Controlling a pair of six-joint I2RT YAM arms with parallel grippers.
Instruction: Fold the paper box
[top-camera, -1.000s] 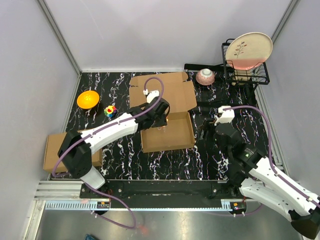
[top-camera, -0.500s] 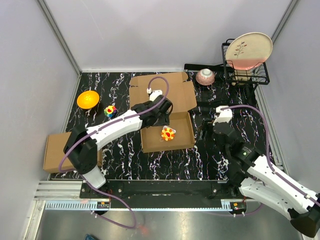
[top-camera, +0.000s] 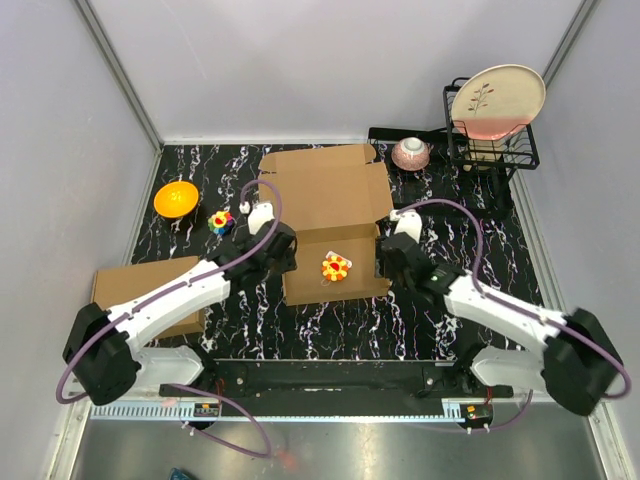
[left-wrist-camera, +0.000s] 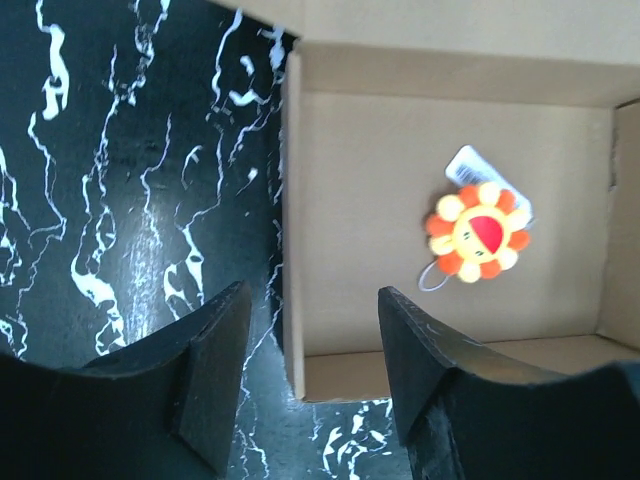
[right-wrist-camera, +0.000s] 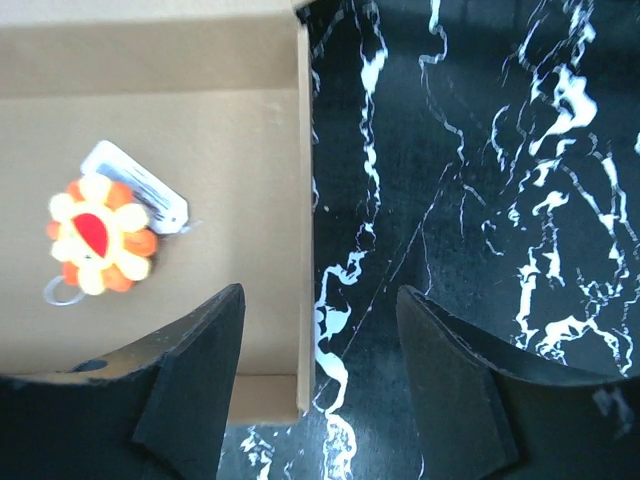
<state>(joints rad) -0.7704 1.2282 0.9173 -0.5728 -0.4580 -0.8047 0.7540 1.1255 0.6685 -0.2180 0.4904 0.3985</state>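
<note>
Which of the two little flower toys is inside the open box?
The orange-and-yellow flower toy with the white tag lies inside the paper box; the multicoloured toy sits outside, beside the orange bowl.

Orange bowl (top-camera: 176, 198) at ten o'clock on the marble table (top-camera: 330, 322), a small multicoloured toy (top-camera: 220, 221) just beside it. Sunflower toy (top-camera: 336, 267), white tag attached, dead centre. Plain carton (top-camera: 105, 288) at eight. Pink bowl (top-camera: 411, 152) at one, with a wire rack (top-camera: 490, 152) holding a plate (top-camera: 497, 100) at two.
</note>
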